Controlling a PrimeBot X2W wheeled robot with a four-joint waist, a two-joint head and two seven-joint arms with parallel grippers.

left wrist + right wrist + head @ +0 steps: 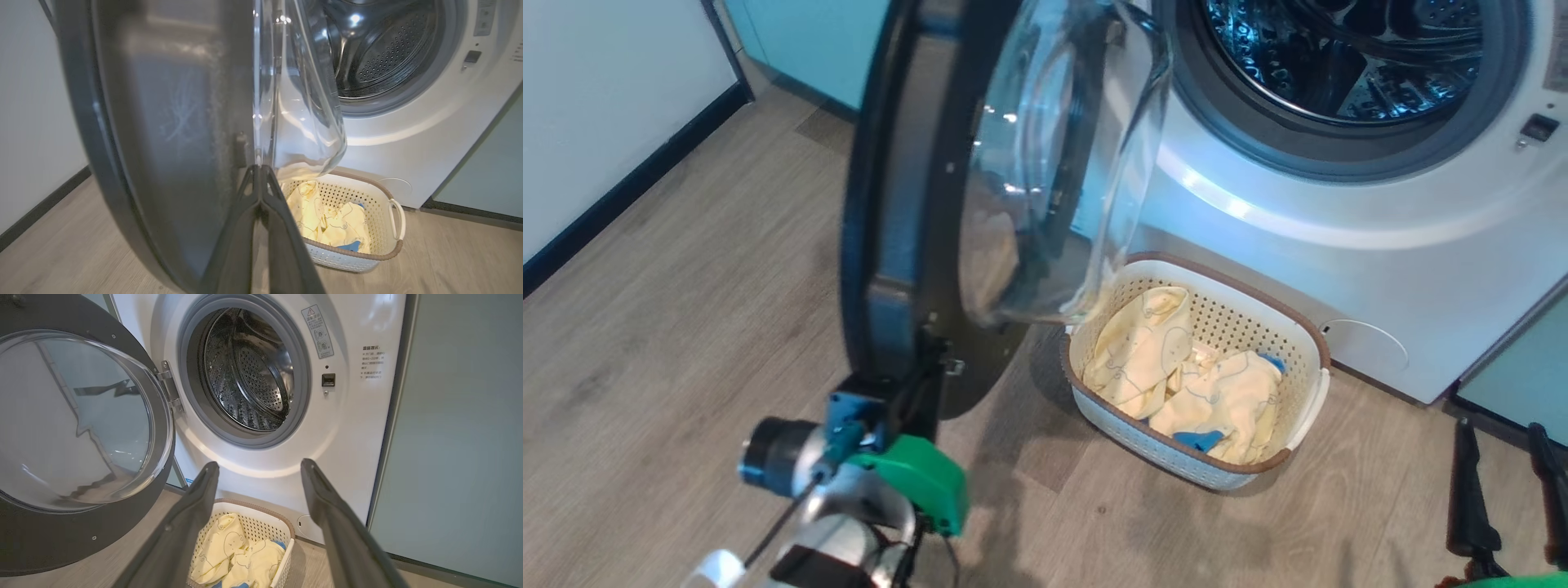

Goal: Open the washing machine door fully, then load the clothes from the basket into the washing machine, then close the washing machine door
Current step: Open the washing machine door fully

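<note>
The washing machine door [907, 204] stands swung out, edge-on to the head view, its clear glass bowl [1062, 163] bulging toward the washing machine [1339, 269]. The steel drum [249, 371] is exposed. My left gripper [259, 168] is shut, its tips together against the door's lower rim with nothing between them; it also shows in the head view [929, 371]. The cream basket [1307, 335] sits on the floor before the machine, holding the pale-yellow clothes [1143, 351] and a blue piece [1199, 441]. My right gripper [259, 465] hangs open, above and short of the basket [282, 526].
A pale green cabinet panel [461, 437] adjoins the machine on the right. A white wall with black skirting [605, 122] runs along the left. Wood floor [686, 327] lies left of the door and in front of the basket.
</note>
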